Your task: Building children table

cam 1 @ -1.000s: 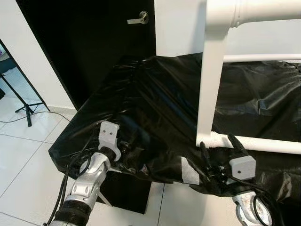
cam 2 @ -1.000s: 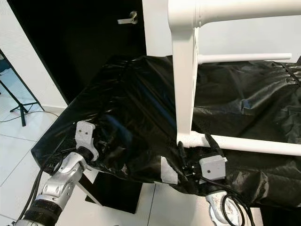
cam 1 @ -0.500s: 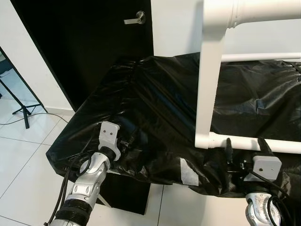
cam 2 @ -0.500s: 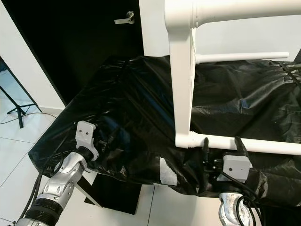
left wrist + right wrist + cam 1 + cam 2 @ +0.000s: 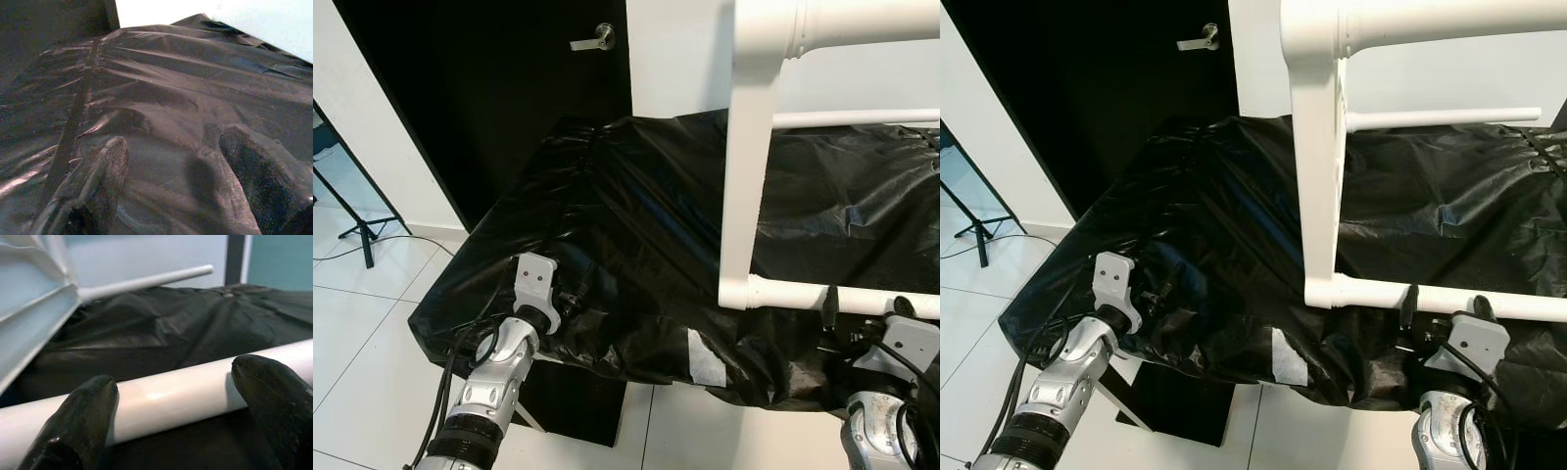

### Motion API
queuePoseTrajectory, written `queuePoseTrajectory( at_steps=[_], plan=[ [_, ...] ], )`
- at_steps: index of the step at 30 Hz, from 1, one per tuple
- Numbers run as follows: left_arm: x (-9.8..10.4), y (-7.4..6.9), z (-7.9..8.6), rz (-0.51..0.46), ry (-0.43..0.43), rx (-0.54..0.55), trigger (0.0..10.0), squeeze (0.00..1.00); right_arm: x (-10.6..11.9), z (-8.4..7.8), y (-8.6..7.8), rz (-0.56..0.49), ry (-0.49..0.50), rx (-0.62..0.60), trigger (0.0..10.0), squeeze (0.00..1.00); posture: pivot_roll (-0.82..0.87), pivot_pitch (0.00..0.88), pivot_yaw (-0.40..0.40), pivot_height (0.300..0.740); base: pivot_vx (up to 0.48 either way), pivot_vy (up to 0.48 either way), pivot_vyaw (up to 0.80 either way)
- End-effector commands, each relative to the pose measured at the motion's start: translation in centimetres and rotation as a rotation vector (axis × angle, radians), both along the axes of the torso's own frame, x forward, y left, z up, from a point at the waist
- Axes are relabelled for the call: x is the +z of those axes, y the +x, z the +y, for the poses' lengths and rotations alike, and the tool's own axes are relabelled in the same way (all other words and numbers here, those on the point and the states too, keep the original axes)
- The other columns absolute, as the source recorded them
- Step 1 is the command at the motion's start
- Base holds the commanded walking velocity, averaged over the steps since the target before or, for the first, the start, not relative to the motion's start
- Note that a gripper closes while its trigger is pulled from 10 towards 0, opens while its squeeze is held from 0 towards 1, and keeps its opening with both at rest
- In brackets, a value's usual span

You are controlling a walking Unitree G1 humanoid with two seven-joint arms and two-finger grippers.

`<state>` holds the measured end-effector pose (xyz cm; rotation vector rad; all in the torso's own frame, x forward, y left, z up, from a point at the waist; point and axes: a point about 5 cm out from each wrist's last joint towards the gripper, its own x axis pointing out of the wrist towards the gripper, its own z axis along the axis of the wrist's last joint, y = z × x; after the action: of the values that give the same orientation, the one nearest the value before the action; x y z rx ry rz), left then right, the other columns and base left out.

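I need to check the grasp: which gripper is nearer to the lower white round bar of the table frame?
Right. The right gripper sits at the lower white round bar, open fingers spaced along its length. The left gripper hovers far aside above the black plastic sheet.

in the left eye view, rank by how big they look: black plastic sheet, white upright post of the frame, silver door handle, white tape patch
1. Crinkled black plastic sheet
2. White upright post of the frame
3. White tape patch
4. Silver door handle, though it sits farthest from the camera, so its true size is unsure.
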<state>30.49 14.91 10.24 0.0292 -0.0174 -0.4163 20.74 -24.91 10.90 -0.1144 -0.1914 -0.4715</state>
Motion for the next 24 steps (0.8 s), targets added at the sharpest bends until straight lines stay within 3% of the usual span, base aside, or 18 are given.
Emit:
queuePoseTrajectory(
  at_steps=[1,9,14,24],
  plan=[
    [-0.4,-0.2,0.1,0.012,0.019,-0.060,10.0,0.00,-0.5,-0.6,-0.2,0.027,0.029,-0.038,10.0,0.00,-0.09,0.000,0.082,0.740,0.000,0.000,0.00],
    [-0.6,-0.4,-0.1,0.015,0.017,-0.060,10.0,0.00,-2.4,-1.6,-0.3,0.125,0.123,-0.096,10.0,0.00,-0.08,0.000,0.079,0.740,0.000,0.000,0.00],
    [-0.7,-0.6,0.1,0.014,0.019,-0.052,10.0,0.00,-4.2,-1.8,0.2,0.224,0.233,-0.102,10.0,0.00,-0.08,0.000,0.078,0.740,0.000,0.000,0.00],
    [-0.6,-0.6,0.4,0.008,0.022,-0.040,10.0,0.00,-4.3,-1.1,1.0,0.249,0.277,-0.066,10.0,0.00,-0.07,0.000,0.074,0.740,0.000,0.000,0.00]
  ],
)
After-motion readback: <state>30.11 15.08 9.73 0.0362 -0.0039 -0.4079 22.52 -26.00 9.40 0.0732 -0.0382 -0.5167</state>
